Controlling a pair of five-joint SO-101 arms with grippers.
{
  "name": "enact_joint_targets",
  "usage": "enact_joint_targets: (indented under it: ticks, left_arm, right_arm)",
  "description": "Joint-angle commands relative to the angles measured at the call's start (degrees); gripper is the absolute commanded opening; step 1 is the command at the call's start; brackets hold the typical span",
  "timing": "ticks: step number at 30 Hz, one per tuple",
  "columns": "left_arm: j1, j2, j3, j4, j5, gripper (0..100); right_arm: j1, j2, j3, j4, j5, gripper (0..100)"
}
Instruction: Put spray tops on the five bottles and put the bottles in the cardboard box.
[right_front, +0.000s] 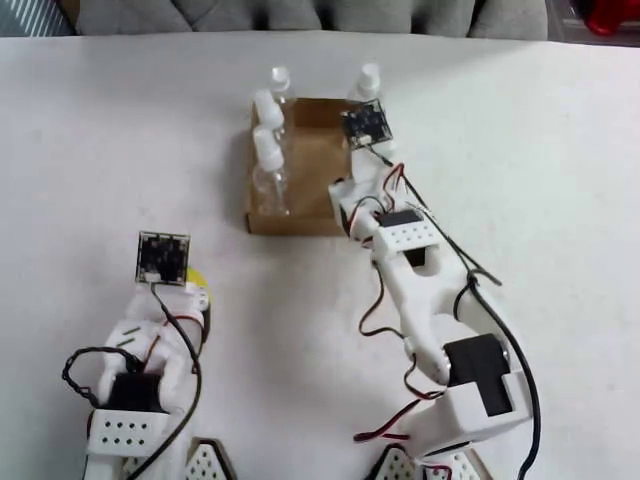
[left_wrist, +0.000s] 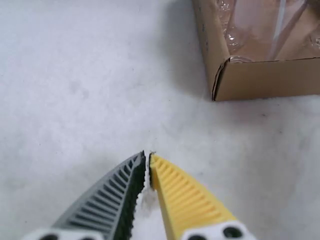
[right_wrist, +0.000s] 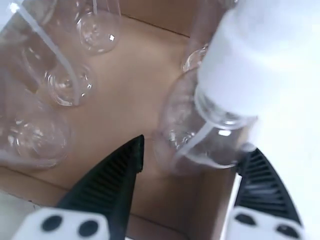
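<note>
The white right arm (right_front: 410, 270) hides one wall of the brown cardboard box (right_front: 290, 222). The white plastic spray top (right_wrist: 260, 55) is blurred.

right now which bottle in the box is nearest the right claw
The spray-topped bottle standing in the cardboard box, between the right claw's open fingers; three of the other bottles stand clustered across the box.

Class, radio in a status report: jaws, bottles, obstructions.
Left jaws shut, empty. Right jaws open astride capped bottle at box corner. Other bottles close beside.
</note>
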Motion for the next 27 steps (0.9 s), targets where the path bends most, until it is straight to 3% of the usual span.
enact_joint_targets:
  ticks: [1,9,13,27]
  left_arm:
    - [-0.6,0.0,-0.3,-2.3,-0.8,2]
    - [-0.6,0.0,-0.3,-2.3,-0.8,2]
    - [-0.7,0.1,-0.3,-3.4,-0.8,2]
    - [-1.8,0.1,-0.3,-3.5,-0.8,2]
  right_arm:
    - [-0.6,-0.8,-1.2,0.0,-1.2,24.1]
    - [-0.7,-1.3,-1.1,0.4,-1.1,38.8]
    - [-0.6,-3.3,-0.8,0.7,-1.1,39.6]
    - [-2.5,-22.9,-0.8,30.9,-1.1,39.5]
